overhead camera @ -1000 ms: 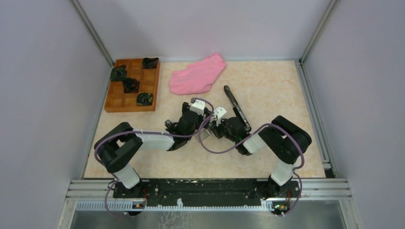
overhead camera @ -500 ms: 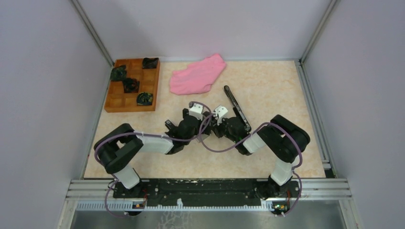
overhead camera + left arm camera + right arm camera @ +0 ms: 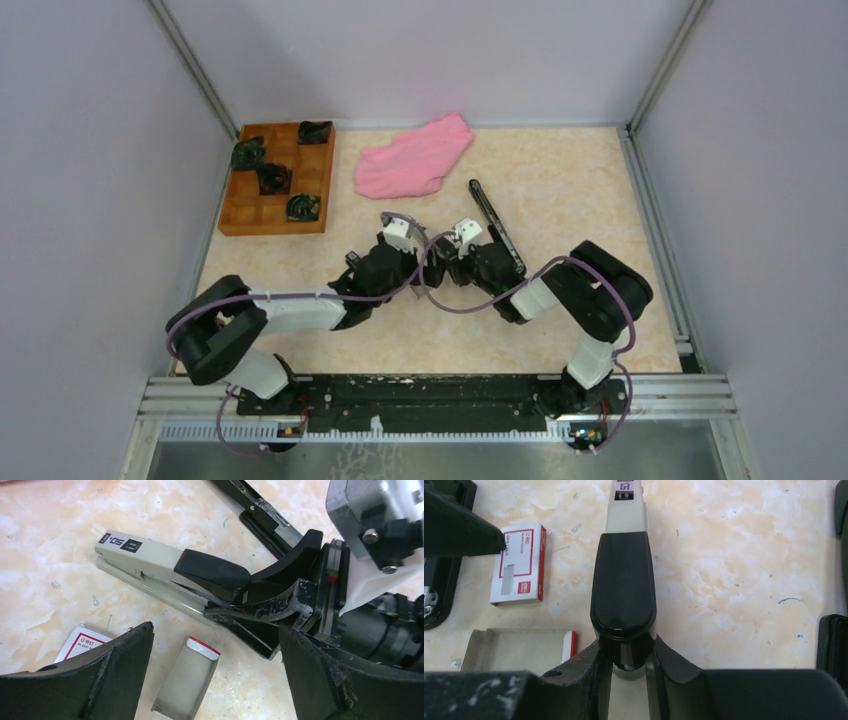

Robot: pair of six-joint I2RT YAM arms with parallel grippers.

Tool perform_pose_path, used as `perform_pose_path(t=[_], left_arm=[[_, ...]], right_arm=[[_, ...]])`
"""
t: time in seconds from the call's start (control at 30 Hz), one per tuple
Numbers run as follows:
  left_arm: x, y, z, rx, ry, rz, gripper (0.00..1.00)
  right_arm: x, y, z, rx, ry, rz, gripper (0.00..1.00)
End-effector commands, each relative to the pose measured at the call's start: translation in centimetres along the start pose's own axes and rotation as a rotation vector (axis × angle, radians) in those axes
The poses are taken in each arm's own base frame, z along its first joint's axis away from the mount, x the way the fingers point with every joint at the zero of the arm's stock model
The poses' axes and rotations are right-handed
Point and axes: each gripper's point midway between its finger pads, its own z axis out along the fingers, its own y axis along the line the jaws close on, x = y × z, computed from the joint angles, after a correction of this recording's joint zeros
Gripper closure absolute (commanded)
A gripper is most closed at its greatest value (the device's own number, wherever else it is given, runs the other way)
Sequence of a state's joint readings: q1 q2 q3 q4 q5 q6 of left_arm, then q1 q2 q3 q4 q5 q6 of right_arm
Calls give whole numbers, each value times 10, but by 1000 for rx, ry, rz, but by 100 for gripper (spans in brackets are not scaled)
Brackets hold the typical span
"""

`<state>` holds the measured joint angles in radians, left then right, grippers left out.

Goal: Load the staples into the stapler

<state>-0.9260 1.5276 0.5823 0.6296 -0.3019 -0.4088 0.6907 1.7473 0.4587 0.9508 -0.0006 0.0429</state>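
The stapler [image 3: 165, 570] is beige with a black cap and lies flat on the table; it also shows in the right wrist view [image 3: 624, 580]. My right gripper [image 3: 626, 662] is shut on the stapler's rear end, one finger on each side. My left gripper [image 3: 215, 677] is open and hovers low over an open cardboard staple tray [image 3: 187, 682], which looks empty. No silvery block of staples shows in any view. A white-and-red staple box [image 3: 519, 562] lies beside the tray [image 3: 514, 647]. In the top view both grippers, left [image 3: 395, 258] and right [image 3: 462, 262], meet at mid-table and cover the stapler.
A long black stapler [image 3: 496, 226] lies just behind the right gripper, also in the left wrist view [image 3: 260, 512]. A pink cloth [image 3: 415, 155] lies at the back. A wooden compartment tray [image 3: 270, 215] with black parts stands at the back left.
My left arm has stretched out, its elbow swinging left and lower, and its gripper has shifted slightly toward the front. The right gripper has stayed on the stapler.
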Motion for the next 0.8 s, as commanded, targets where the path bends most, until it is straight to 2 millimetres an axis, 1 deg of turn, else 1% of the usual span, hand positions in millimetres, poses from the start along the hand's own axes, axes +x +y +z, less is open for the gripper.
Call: perform_pose_path(t=[0.0, 0.03, 0.13, 0.2, 0.3, 0.4, 0.57, 0.67, 0.77], left_arm=[[-10, 8, -14, -4, 13, -96, 0], [-11, 12, -17, -11, 17, -111, 0], [-16, 27, -26, -34, 30, -166, 0], [-16, 40, -31, -58, 50, -212, 0], [-17, 60, -39, -80, 77, -286, 0], [-24, 74, -49, -95, 83, -338, 0], [-41, 87, -66, -132, 76, -356, 0], [-49, 94, -74, -160, 75, -361, 0], [-55, 97, -81, -162, 68, -362, 0]], right_arm=[[-4, 4, -7, -11, 31, 27, 66], [-4, 5, -9, -12, 41, 28, 62], [-17, 7, -17, -21, 41, 28, 52], [-22, 8, -20, -29, 56, 22, 48], [-35, 7, -23, -27, 79, 2, 42], [-44, 6, -23, -30, 126, -20, 41], [-60, 2, -16, -31, 160, -39, 41], [-64, 1, -9, -36, 183, -53, 41], [-65, 3, -3, -47, 200, -57, 43]])
